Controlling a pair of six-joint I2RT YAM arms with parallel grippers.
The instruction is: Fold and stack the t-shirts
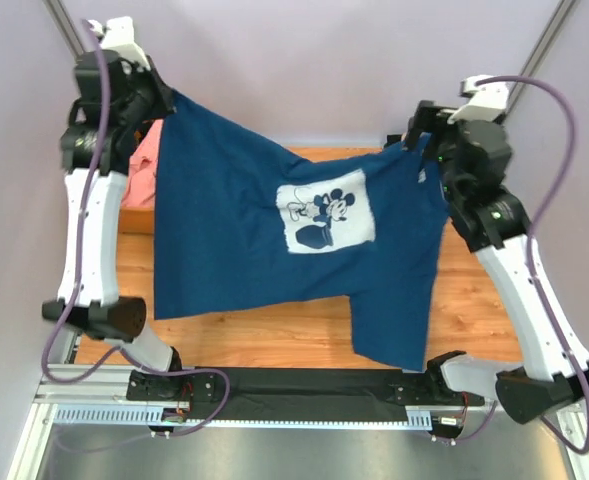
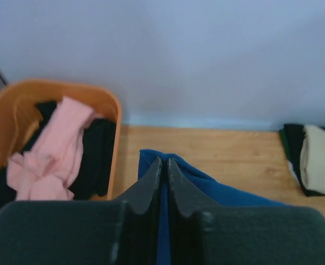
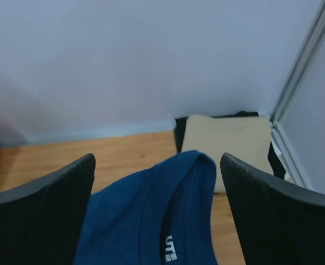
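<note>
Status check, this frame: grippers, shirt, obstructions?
Left gripper shut on navy t-shirt, held aloft. Right gripper open, collar between its fingers. Tan folded tee at far right, orange basket far left; neither in the way.

The left gripper (image 2: 163, 161) has its two dark fingers pressed together on a fold of the blue shirt (image 2: 217, 190), above a wooden table (image 2: 228, 149). To the left, an orange basket (image 2: 68, 87) holds a pink shirt (image 2: 57, 143) and black clothes (image 2: 97, 157). At the right edge, a folded tan shirt (image 2: 319, 157) lies on a black shirt (image 2: 291, 138).
</note>
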